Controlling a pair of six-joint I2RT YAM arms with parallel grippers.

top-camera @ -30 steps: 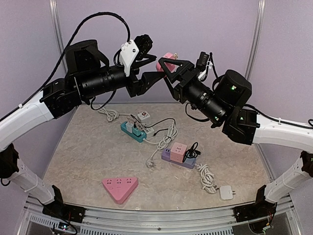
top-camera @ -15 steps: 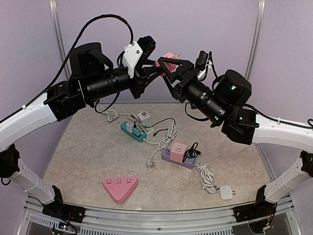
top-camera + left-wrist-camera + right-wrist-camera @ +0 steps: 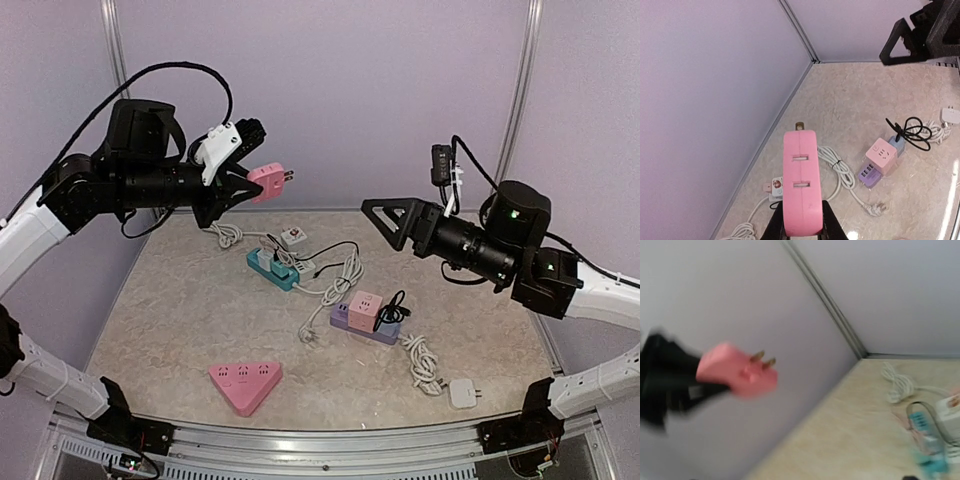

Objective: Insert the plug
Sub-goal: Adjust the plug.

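My left gripper [image 3: 243, 186] is shut on a pink plug block [image 3: 267, 180] and holds it high above the table's back left, its two brass prongs pointing right. In the left wrist view the block [image 3: 801, 185] sits between my black fingers [image 3: 775, 227], prongs pointing away. My right gripper [image 3: 392, 218] is open and empty in the air at the right, well apart from the plug. It shows at the top right of the left wrist view [image 3: 920, 32]. The blurred right wrist view shows the plug [image 3: 735, 371], not its own fingers.
On the table lie a teal power strip [image 3: 272, 268] with plugs in it, a purple strip with a pink cube [image 3: 365, 315], a pink triangular socket block [image 3: 246, 383], a white adapter [image 3: 463, 392], a small white plug [image 3: 293, 237] and coiled white cables [image 3: 345, 272].
The right gripper let go of the pink plug and drew back right and down. The left arm swung left and lower with the plug in its grip.
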